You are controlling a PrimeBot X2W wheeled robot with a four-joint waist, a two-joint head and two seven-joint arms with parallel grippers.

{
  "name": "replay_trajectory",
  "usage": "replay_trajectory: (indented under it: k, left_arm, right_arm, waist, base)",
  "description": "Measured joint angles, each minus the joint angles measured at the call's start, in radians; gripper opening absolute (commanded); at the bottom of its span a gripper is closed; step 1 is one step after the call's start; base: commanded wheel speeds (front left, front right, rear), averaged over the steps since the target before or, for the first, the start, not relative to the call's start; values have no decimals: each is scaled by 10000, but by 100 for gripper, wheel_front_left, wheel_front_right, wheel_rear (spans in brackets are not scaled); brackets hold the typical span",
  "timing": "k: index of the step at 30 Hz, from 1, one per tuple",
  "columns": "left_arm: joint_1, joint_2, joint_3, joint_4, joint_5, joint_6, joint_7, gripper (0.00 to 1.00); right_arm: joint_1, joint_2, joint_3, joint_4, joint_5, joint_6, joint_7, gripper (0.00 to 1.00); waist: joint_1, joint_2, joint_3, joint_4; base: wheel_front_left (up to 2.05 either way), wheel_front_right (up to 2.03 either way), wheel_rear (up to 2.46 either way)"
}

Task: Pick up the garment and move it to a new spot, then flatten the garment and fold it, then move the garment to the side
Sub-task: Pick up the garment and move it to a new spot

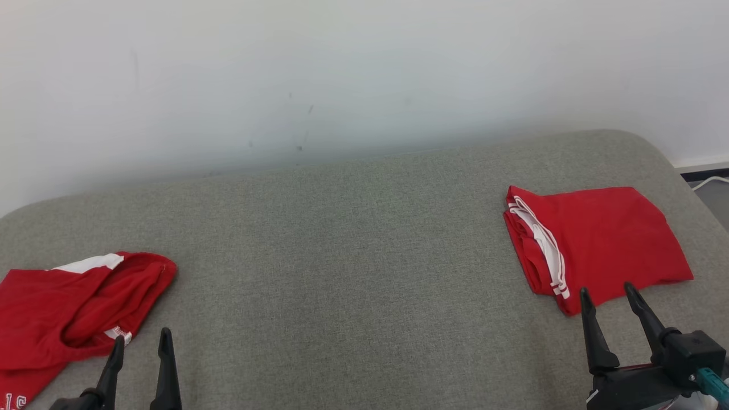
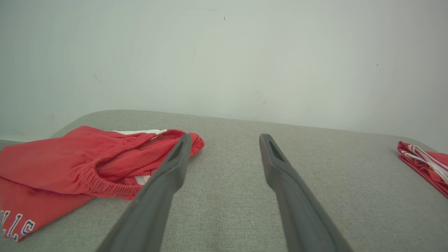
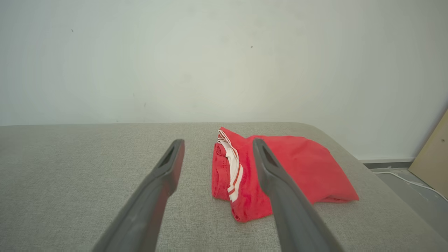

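A desk [image 1: 353, 239] covered in grey woven cloth, with rounded far corners, stands against a pale wall [image 1: 342, 74]. Two red garments lie on it, well apart, with bare cloth between them.

The crumpled red garment [image 1: 68, 307] lies at the left end of the desk, near its front edge. Its elastic waistband is open and bunched. A white panel shows on the side toward the desk's far edge, and some white letters show on the part nearest the front edge. In the left wrist view this garment [image 2: 70, 154] sits in a loose heap and is not flat.

The folded red garment [image 1: 609, 239] lies at the right end of the desk. It forms a neat packet, and its white stripes run along the side that faces the middle of the desk.

The left pincer [image 1: 142, 336] is over the front edge of the desk at its left end. Its fingers are spread and hold nothing. One fingertip is just beside the crumpled garment's hem; it is held well above the desk and does not touch the garment.

The right pincer [image 1: 606, 289] is over the front edge at the desk's right end. It is also spread and empty, with its tips near the folded garment [image 3: 297, 164].

Past the right end of the desk, a white cable [image 3: 402, 176] lies on the floor beside a leaning wooden board [image 3: 434, 154].
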Motion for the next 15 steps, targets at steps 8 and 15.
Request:
replay_trajectory:
  k: [8,15]
  left_arm:
    - [-31,-46,-190,-33,138,2,46,100]
    - [-177,4,-180,-31,190,2,180,100]
  right_arm:
    - [242,33,-280,-100,-63,0,0,100]
    - [255,94,-309,-155,-148,0,0,100]
  waist:
    - [0,0,46,297]
    - [0,0,40,936]
  base:
    - [0,0,0]
    - [0,0,0]
